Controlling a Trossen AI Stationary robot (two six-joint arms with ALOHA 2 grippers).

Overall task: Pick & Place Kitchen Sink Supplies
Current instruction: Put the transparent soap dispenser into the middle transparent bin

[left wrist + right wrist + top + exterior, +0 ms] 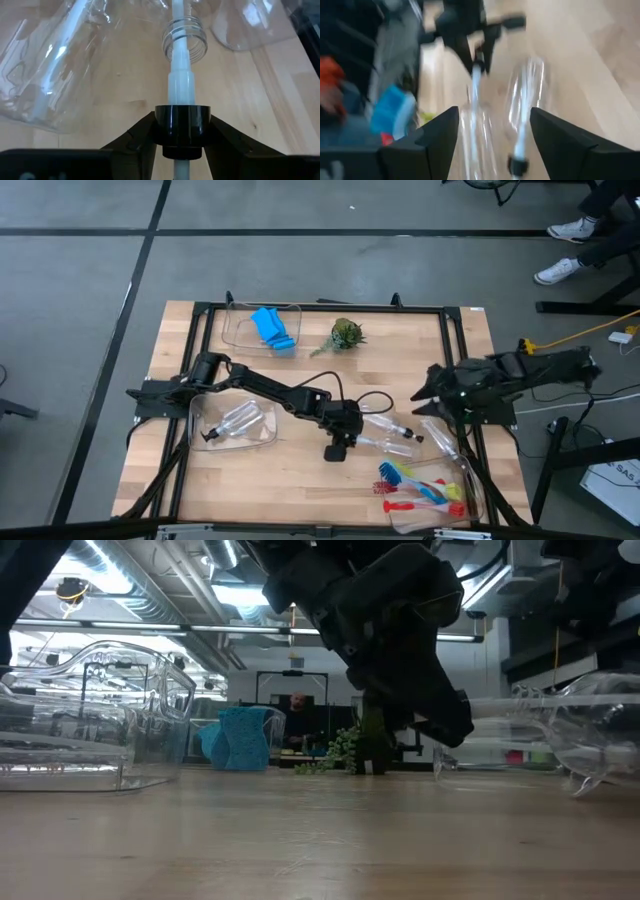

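My left gripper [338,442] reaches to the table's middle and is shut on the black pump top [182,122] of a clear bottle [388,444] that lies on its side. Another clear bottle [385,425] lies beside it on the wood. A third bottle [235,420] lies in a clear bin [262,438] at the left. The blue sponge [272,328] sits in the far bin. The brushes [420,488] lie in a bin at the near right. My right gripper [428,392] hangs open at the right edge, above the table, with nothing between its fingers [555,137]. My left gripper pinches the pump's black collar [182,114] between its two fingers, one on each side. The fingers slant down from the table's left, in line with the bottle. The collar stands off the threaded neck [185,41], and the white tube [181,80] runs into it. The bottle lies on the table.
A small green plant [345,335] stands at the far middle. The far bin [240,335] and the near-right bin [465,505] sit at the table's edges. A black frame [320,308] runs round the table. Bare wood [270,480] lies at the near middle.
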